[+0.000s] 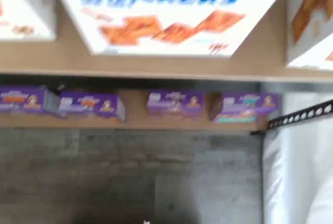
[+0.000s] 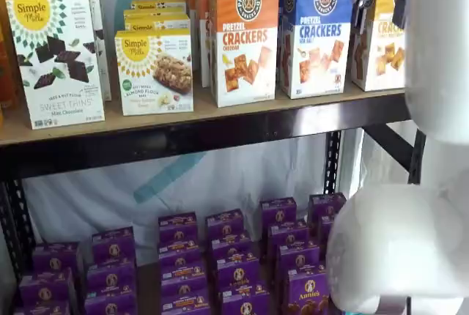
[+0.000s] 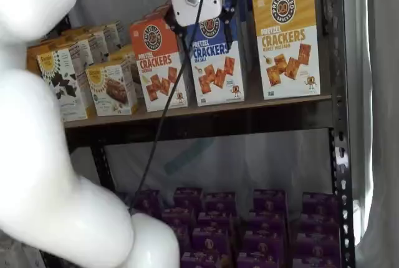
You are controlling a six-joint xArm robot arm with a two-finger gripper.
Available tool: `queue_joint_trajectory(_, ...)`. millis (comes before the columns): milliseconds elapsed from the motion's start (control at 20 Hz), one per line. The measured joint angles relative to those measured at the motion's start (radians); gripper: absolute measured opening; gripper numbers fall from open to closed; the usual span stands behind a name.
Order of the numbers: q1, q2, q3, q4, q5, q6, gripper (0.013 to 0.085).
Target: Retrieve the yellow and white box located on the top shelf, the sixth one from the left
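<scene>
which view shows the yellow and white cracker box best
A shelf view shows the yellow and white box best: its whole front faces the camera, logo and crackers clear, on the top shelf. In the other shelf view the arm covers much of it. The wrist view catches only a blurred corner.

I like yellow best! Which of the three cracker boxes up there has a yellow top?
The yellow and white box at the right end of the top shelf. The orange carton and the blue carton stand beside it.
</scene>
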State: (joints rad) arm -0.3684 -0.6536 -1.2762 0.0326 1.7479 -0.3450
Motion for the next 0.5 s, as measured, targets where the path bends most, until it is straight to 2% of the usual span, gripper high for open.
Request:
queue_joint_trajectory(250, -0.098, 0.099, -0.081, 0.032, -0.051, -0.092, 0.0850)
queue_joint_trajectory(500, -0.140, 0.174, -0.156, 0.044, -0.042, -0.133, 0.0850)
